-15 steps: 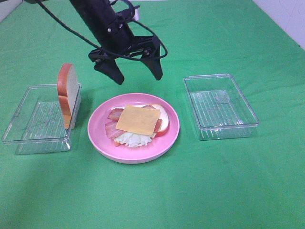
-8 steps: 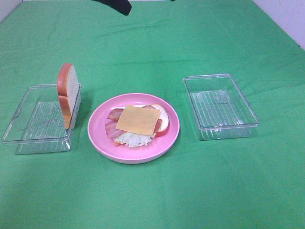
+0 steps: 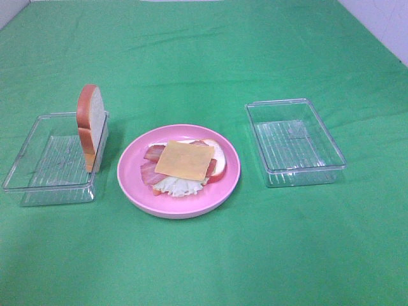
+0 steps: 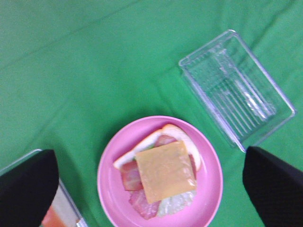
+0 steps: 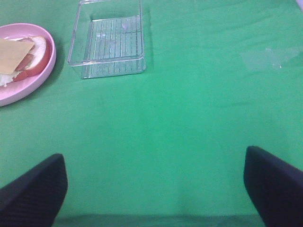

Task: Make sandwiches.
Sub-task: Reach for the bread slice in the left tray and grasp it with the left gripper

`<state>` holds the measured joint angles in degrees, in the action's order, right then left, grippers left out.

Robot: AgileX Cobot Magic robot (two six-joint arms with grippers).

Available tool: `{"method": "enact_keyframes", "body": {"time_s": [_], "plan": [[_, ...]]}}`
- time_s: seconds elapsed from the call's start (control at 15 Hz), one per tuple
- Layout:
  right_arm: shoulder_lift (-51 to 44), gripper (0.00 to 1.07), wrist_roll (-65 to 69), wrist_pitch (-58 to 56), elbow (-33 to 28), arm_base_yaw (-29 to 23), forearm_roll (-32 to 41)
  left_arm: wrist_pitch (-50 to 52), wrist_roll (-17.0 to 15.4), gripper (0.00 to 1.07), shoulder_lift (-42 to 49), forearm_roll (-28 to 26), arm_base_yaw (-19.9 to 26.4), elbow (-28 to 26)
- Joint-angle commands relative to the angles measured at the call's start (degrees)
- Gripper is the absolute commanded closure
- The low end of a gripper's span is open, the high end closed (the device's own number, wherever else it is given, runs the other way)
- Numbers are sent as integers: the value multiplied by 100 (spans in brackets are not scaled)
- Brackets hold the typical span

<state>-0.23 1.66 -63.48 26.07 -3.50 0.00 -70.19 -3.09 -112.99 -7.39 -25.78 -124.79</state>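
An open-faced sandwich [image 3: 184, 164] lies on a round pink plate [image 3: 227, 181]: a bread slice at the bottom, pale lettuce, reddish bacon strips and a yellow cheese square [image 3: 185, 159] on top. A second bread slice [image 3: 90, 125] stands on edge in the left clear tray [image 3: 44, 182]. Neither gripper shows in the exterior view. In the left wrist view my left gripper [image 4: 151, 187] is open and empty, high above the plate [image 4: 208, 189] and cheese [image 4: 164, 171]. In the right wrist view my right gripper [image 5: 154, 187] is open and empty over bare cloth, with the plate's edge [image 5: 45, 66] in view.
An empty clear rectangular tray [image 3: 294, 141] stands right of the plate; it also shows in the left wrist view [image 4: 235, 87] and the right wrist view [image 5: 108, 39]. A green cloth [image 3: 204, 57] covers the table. A white wall edge [image 3: 389, 25] lies at the far right.
My left arm, which hung open just behind the plate, has risen and left the exterior view. The food, plate and trays have not moved.
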Motion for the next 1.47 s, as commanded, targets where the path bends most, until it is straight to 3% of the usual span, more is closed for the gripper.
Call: {"method": "enact_keyframes", "body": {"time_s": [0.07, 0.2, 0.27, 0.4, 1.07, 1.47], "plan": [[-138, 11, -17, 34, -11, 6, 0, -550, -470, 4, 195, 561, 52, 281], [-138, 11, -17, 34, -11, 6, 0, -550, -756, 4, 229, 739, 189, 865], [-138, 11, -17, 34, -11, 6, 0, -550, -1031, 4, 201, 739, 418, 1621], [-138, 11, -17, 34, -11, 6, 0, -544, -1100, 4, 109, 688, 579, 2005], [-138, 11, -17, 34, -11, 6, 0, -544, -1134, 4, -963, 739, 859, 1954], [-138, 11, -17, 34, -11, 6, 0, -556, -1054, 4, -1599, 739, 859, 1358]]}}
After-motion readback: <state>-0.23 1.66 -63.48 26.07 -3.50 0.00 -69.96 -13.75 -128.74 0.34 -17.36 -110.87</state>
